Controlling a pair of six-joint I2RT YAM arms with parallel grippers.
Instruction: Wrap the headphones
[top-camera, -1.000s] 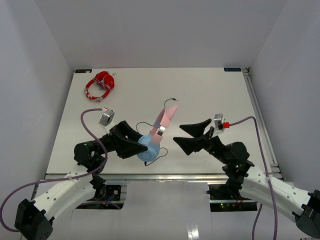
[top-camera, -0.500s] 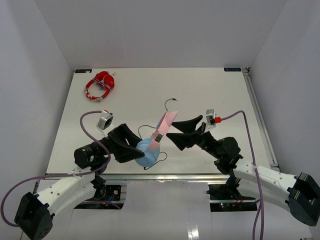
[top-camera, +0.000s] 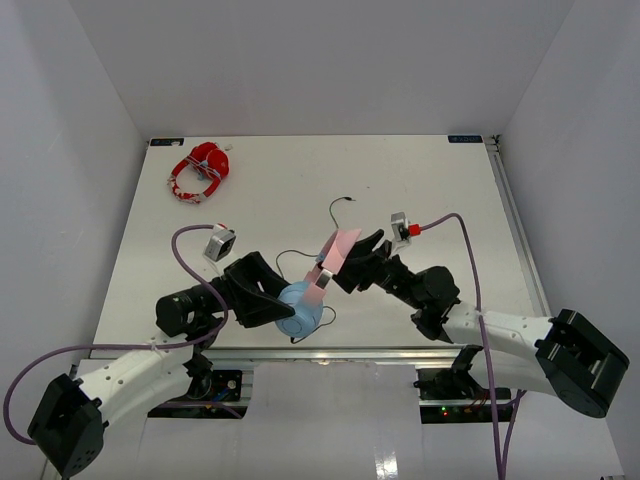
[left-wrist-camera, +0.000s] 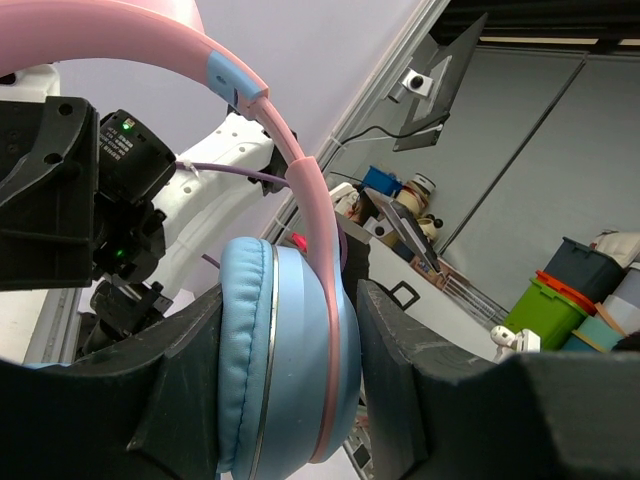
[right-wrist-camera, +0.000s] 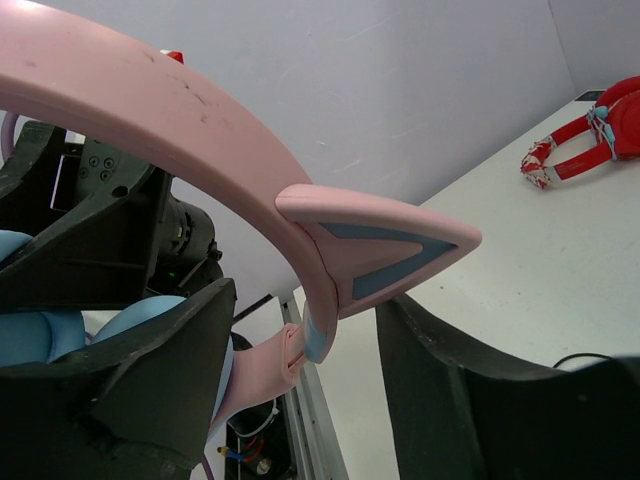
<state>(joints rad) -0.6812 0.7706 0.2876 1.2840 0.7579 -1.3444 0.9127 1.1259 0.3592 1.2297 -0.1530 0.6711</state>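
Left gripper (top-camera: 283, 300): we see it clenched on the headphones (top-camera: 318, 280), with one finger pressed flat against each side of the light blue ear cup (left-wrist-camera: 285, 350).
Right gripper (top-camera: 352, 262): released. Its fingers (right-wrist-camera: 455, 400) stand spread on either side of the pink headband (right-wrist-camera: 190, 120), and we cannot tell whether either one touches it.
Headphones: held between the two grippers. The ear cup sits in the left gripper and the headband slants up from it into the gap of the right gripper, where the cat ear (right-wrist-camera: 385, 245) shows.
Cable (top-camera: 340, 206): thin and black, it lies curled on the worktop (top-camera: 430, 180) just beyond the right gripper. We make out another loop beyond the left gripper.
Red-and-white headphones (top-camera: 202, 170): well apart, far beyond the left gripper and off to its left, lying on the worktop.
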